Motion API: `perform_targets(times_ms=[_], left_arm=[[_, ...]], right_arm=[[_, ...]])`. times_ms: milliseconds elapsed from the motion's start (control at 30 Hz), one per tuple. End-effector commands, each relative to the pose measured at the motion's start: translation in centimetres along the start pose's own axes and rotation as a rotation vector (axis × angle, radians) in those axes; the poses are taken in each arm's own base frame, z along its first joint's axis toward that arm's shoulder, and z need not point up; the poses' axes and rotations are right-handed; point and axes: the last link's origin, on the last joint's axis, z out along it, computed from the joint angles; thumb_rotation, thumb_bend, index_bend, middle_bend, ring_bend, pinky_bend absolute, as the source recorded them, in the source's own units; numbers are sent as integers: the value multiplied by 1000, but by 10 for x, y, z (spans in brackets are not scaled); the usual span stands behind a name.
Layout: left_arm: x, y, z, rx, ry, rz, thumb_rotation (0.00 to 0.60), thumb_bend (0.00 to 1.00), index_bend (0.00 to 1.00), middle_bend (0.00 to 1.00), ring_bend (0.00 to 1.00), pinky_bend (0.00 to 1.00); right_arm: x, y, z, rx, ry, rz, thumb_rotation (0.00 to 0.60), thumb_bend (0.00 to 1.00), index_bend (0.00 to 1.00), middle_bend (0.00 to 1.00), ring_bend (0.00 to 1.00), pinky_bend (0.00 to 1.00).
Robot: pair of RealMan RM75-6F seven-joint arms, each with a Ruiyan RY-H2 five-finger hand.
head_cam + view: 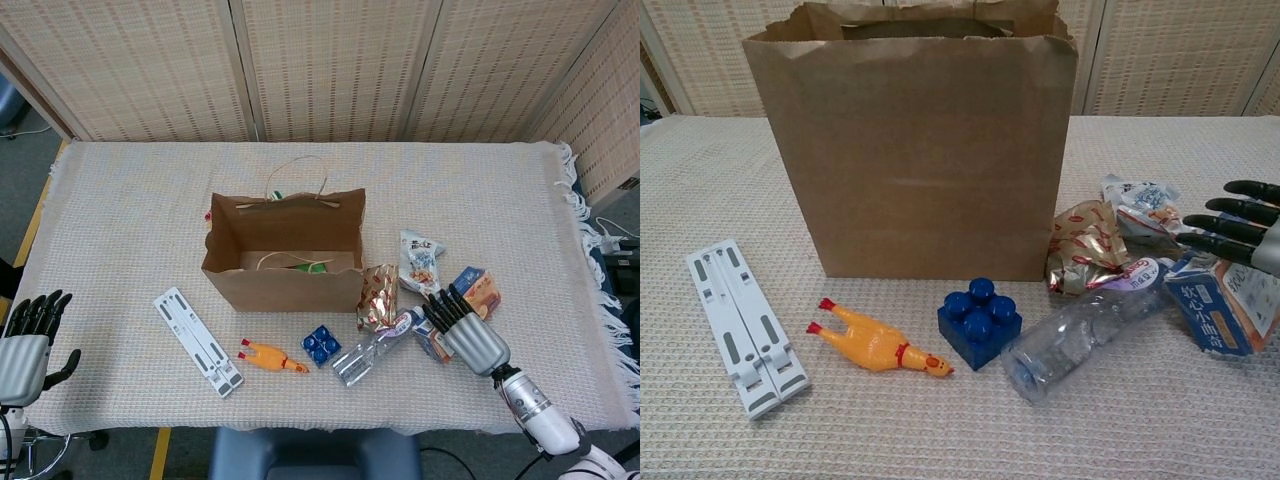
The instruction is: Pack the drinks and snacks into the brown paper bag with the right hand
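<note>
While the bag [283, 262] stood open, the right robot hand [466, 327] hovered over the carton [462, 302], fingers [1230, 222] spread, holding nothing.

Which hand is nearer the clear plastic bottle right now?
Right. The right hand hovers just beside the clear plastic bottle, over the carton; the left hand sits at the table's far left edge.

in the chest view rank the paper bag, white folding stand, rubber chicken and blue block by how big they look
1. brown paper bag, by far the largest.
2. white folding stand.
3. rubber chicken.
4. blue building block, smallest, though close to the chicken in bulk.

The last three lie at about the same nearness to the camera, so the order should hold.
</note>
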Motion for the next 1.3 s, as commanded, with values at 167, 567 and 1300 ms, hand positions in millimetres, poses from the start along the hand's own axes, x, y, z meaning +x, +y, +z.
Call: perform_targets(times_ms=[167, 567, 1300], left_arm=[[0, 0, 0, -1, -2, -3, 600, 357, 18, 0, 0, 0], [0, 0, 0, -4, -5, -7, 600, 357, 17, 0, 0, 0], [0, -1, 0, -6, -5, -6, 600, 358, 16, 0, 0, 0]], right_arm=[[-6, -20, 6, 3, -16, -46, 600, 0, 0, 0, 0, 0], [-3, -23, 13, -42, 32, -90, 600, 146, 0, 50, 23, 168], [-6, -22, 21, -12, -99, -55, 600, 157, 0, 79, 26, 120]])
